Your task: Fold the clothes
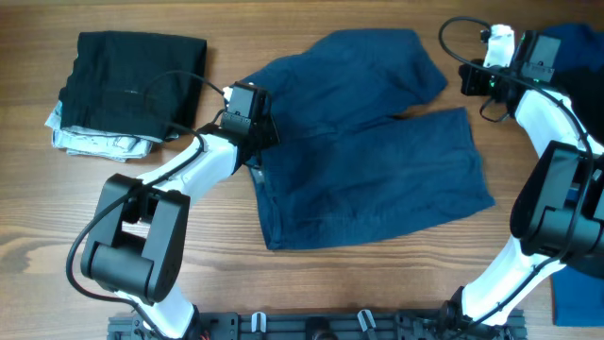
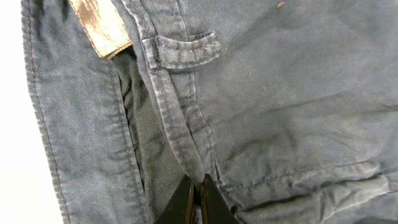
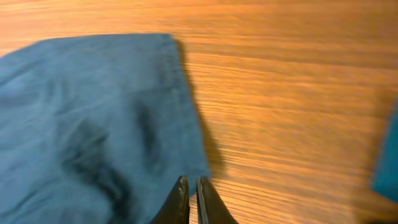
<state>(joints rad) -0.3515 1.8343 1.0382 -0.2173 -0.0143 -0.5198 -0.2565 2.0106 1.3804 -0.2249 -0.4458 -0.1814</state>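
Note:
The dark navy trousers (image 1: 377,170) lie in the middle of the table, waistband to the left and both legs running right, the upper leg angled towards the back. My left gripper (image 1: 253,130) is shut on a fold of fabric at the waistband. In the left wrist view the fingers (image 2: 199,183) pinch a ridge of the trousers (image 2: 280,124) below a belt loop (image 2: 183,50). My right gripper (image 1: 462,80) is at the end of the upper leg. In the blurred right wrist view its fingers (image 3: 193,183) are shut and empty, just off the hem corner of the trousers (image 3: 81,124).
A folded black garment (image 1: 132,71) lies on a pale patterned one (image 1: 94,142) at the back left. Royal blue cloth lies at the back right (image 1: 578,38) and front right (image 1: 576,295); a bit of it shows in the right wrist view (image 3: 388,155). Bare wooden table (image 1: 57,236).

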